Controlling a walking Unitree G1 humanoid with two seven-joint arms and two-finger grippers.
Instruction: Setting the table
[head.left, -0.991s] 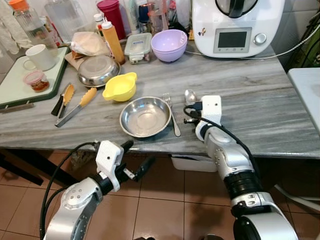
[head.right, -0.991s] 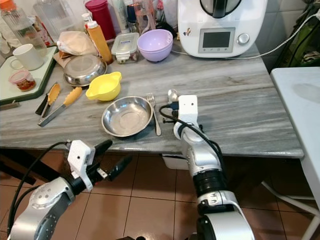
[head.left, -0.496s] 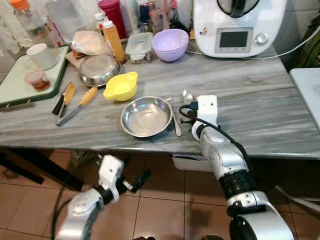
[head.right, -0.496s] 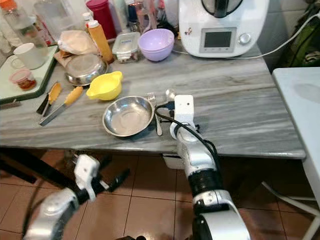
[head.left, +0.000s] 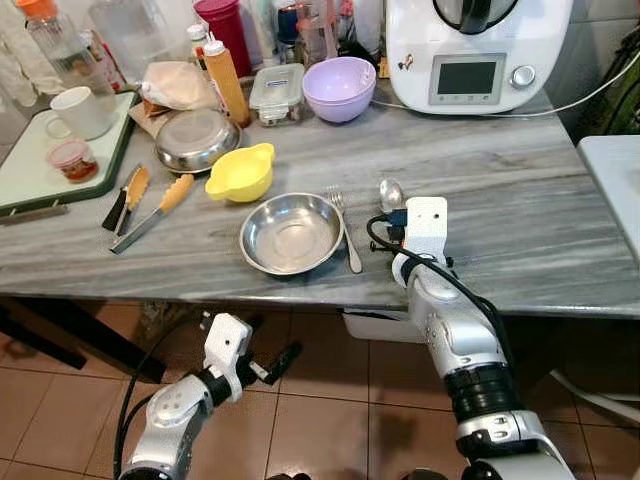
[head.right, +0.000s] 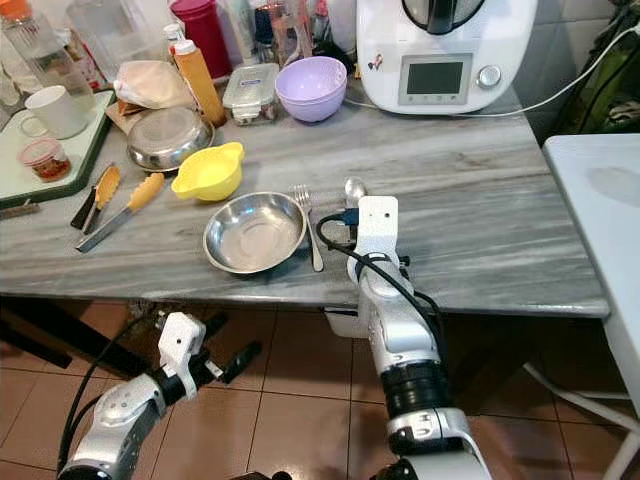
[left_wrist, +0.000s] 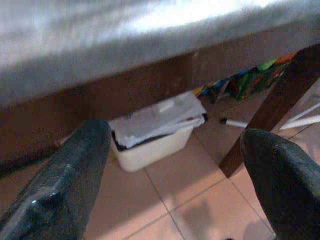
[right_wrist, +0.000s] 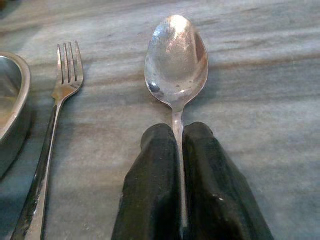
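Right gripper (right_wrist: 176, 150) has its jaws closed on the handle of a spoon (right_wrist: 176, 60), low over the grey tabletop (head.left: 520, 190). Spoon bowl points away from the robot, just right of a fork (head.left: 345, 232), apart from it. Fork lies right beside a steel bowl (head.left: 292, 234). Left gripper (left_wrist: 170, 165) hangs below the tabletop edge, jaws open, holding nothing, over tiled floor (left_wrist: 165, 200).
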